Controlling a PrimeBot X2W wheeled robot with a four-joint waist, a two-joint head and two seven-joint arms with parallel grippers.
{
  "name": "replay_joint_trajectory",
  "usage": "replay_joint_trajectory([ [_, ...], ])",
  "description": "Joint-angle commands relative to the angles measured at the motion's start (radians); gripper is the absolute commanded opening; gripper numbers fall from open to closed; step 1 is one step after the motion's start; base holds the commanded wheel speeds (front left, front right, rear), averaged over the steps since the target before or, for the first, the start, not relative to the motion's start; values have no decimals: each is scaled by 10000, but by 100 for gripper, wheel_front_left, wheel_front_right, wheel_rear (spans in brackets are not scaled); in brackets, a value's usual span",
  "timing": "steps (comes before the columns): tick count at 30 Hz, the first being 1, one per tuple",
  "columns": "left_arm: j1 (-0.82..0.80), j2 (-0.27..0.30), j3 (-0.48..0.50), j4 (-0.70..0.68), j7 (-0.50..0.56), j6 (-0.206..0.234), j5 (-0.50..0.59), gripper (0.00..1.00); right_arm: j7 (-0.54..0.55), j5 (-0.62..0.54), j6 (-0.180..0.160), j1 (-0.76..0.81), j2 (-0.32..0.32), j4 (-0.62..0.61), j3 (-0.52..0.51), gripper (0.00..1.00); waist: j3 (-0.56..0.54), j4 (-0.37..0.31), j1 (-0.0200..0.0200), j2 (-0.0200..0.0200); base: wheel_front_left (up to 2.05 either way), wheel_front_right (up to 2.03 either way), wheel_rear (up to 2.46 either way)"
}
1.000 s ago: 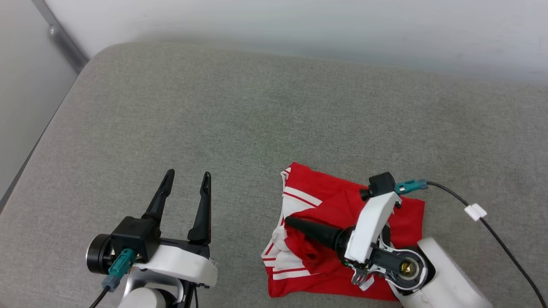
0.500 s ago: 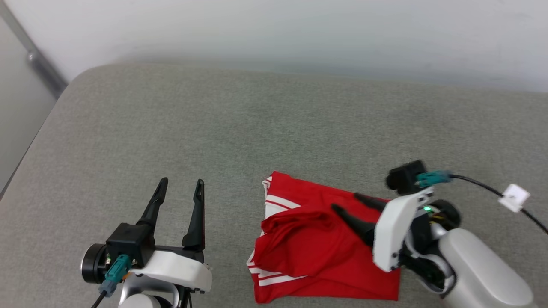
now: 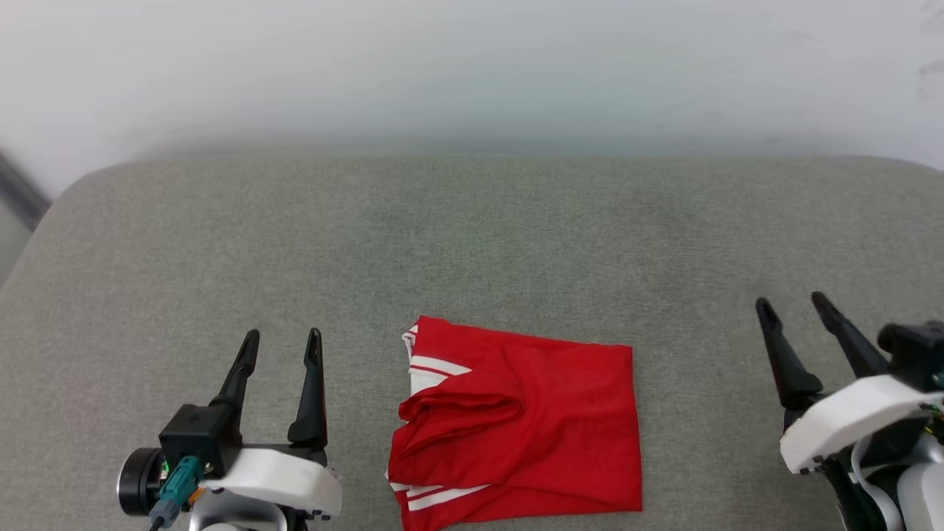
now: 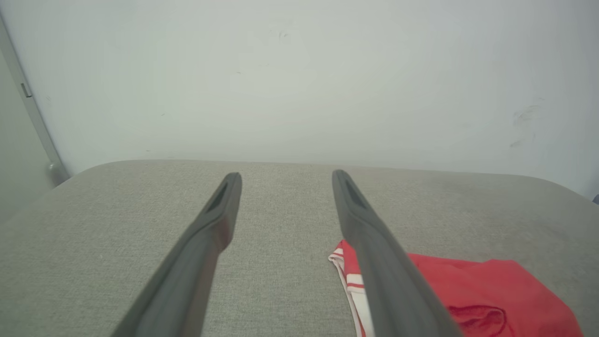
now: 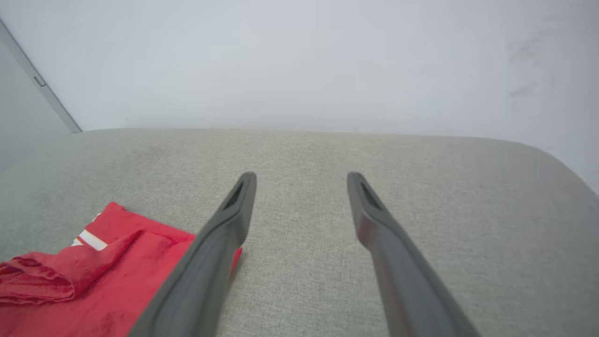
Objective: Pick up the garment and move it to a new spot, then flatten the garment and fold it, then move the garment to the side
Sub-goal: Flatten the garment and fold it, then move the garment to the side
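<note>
Left gripper and right gripper, both spread empty, flank the folded garment on the wide cushion.

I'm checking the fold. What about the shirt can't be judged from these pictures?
Head view: the bottom edge cuts the garment at its near-left corner.
Left wrist view: the left hand covers part of its striped side.
Right wrist view: left and bottom edges crop it.
Lower layers: covered by the top fold.
</note>
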Motion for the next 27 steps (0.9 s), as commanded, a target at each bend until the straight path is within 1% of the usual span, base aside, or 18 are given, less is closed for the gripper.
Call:
replay_joint_trajectory([
  [1,197,78,42,101,-81,54,50,100,-149,-164,-4,340,252,-405,-234,100,-138,-120,0,0,0,0,0],
  [6,449,110,145,315,-158,71,22,100,-268,-652,-4,1309,885,-1533,-584,100,-409,-272,0,0,0,0,0],
  [8,580,185,118,432,-163,111,94,100,-259,-763,-4,1616,1100,-1806,-598,100,-513,-306,0,0,0,0,0],
  [13,837,99,123,607,-200,122,-1,100,-307,-1136,-4,2148,1407,-2145,-611,100,-629,-378,0,0,0,0,0],
  [18,819,53,116,744,-250,66,9,100,-307,-1372,-4,2325,1563,-2316,-629,100,-644,-398,0,0,0,0,0],
  [27,646,21,215,875,-273,16,21,100,-100,-1807,-4,2271,1639,-2626,-744,100,-602,-399,0,0,0,0,0],
])
